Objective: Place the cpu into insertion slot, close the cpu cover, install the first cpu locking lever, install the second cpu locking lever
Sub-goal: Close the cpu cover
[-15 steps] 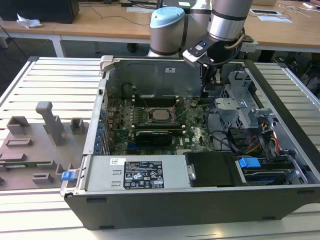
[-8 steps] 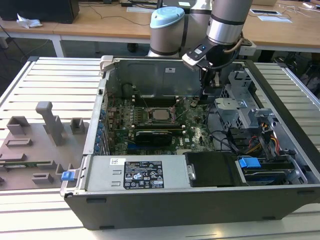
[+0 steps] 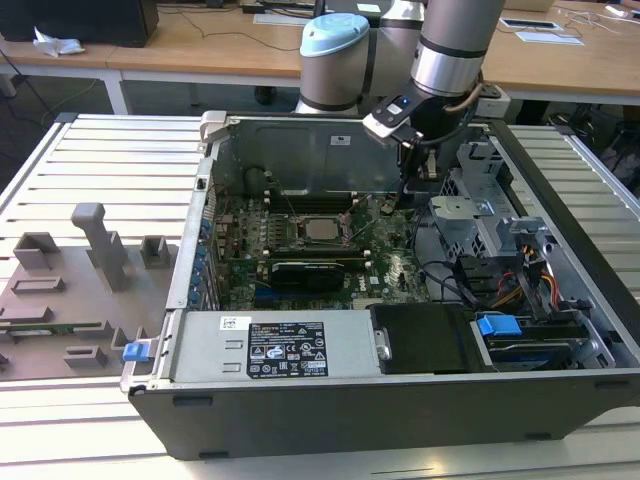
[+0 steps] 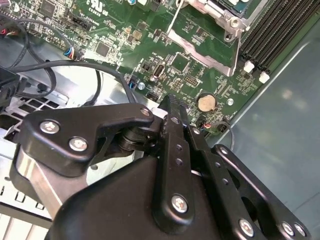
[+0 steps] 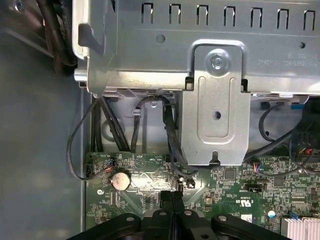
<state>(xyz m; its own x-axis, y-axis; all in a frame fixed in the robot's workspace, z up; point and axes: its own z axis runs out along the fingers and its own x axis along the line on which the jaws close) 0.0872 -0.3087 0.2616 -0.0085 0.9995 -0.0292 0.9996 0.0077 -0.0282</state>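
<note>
Cpu (image 3: 322,228): one, in one insertion slot (image 3: 346,239)

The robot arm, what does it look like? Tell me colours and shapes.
The arm is a thick silver-grey tube with a pale blue joint cap. Its hand is black, built of flat jointed links fastened with silver screws.

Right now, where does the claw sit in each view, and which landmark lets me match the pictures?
Exterior view: the claw hangs inside the case over the green motherboard, to the exterior view's right of the cpu.
Second wrist view: the claw, shut, beside the round coin battery.
First wrist view: the claw over the motherboard, the coin battery nearby.
Shared landmark: the motherboard in all three views, and the coin battery in both wrist views.
</note>
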